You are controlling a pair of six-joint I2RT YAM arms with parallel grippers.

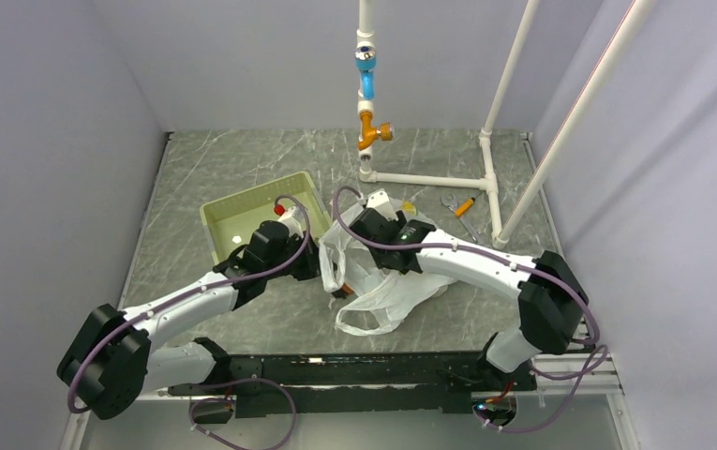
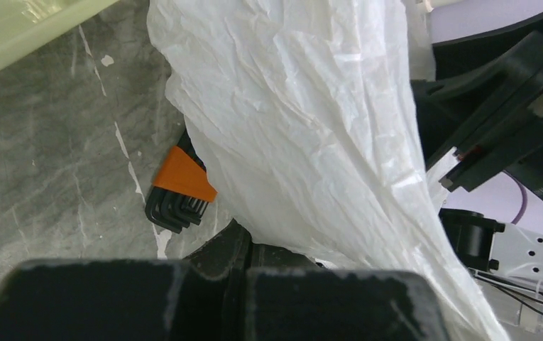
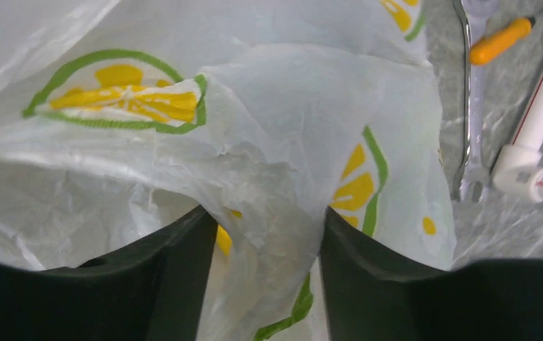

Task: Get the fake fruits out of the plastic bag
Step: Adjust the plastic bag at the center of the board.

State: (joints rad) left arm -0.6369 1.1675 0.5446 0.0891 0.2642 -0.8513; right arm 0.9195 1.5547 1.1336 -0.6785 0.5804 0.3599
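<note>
My left claw (image 2: 243, 288) looks pressed shut on the film of the plastic bag (image 2: 304, 142), which rises taut from it towards 1 o'clock. My right claw (image 3: 265, 273) is half open, and a puffy fold of printed film stands between its fingers without being pinched yet. The bag lies mid-table, with the basket (image 1: 242, 220) at its 10 o'clock. I can't clearly make out the fake fruits in any view, but the bag looks flat, so I judge they are not inside it yet.

The step I judge to be in hand is opening the mouth. To do it well, I should close my right claw on one layer of film only, high on the fold. Then I would draw that side towards 3 o'clock while my left claw anchors its side, so the opening spreads rather than the whole bag sliding. A slow pull matters, because thin film can tear or slip. The hex keys (image 2: 177, 195) lie just beside the bag at its 9 o'clock, so I'd take care not to drag the film across them.
</note>
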